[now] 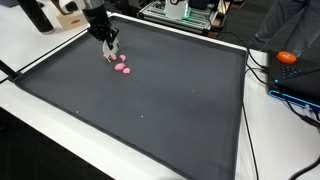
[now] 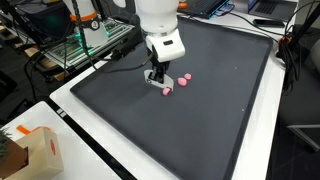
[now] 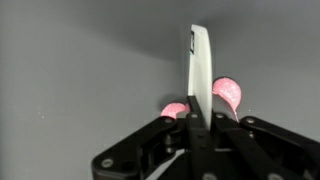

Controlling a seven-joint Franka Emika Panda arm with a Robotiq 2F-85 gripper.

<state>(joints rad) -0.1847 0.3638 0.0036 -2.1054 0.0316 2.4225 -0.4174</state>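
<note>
Several small pink pieces lie close together on a black mat (image 1: 170,110), toward one corner, in both exterior views (image 1: 122,68) (image 2: 184,78). My gripper (image 1: 110,50) (image 2: 157,79) hangs straight down at the edge of this cluster, its tips a few centimetres above the mat. In the wrist view the two fingers (image 3: 198,45) are pressed flat together with a flat white object held between them. One pink piece (image 3: 175,110) lies just to one side of the fingers and another (image 3: 227,95) just to the other side; both are partly hidden by the gripper body.
The mat (image 2: 210,120) covers most of a white table (image 1: 30,120). A cardboard box (image 2: 30,150) stands off the mat's corner. An orange object (image 1: 287,57) and cables lie beside the mat. A metal rack (image 2: 85,45) stands behind the table.
</note>
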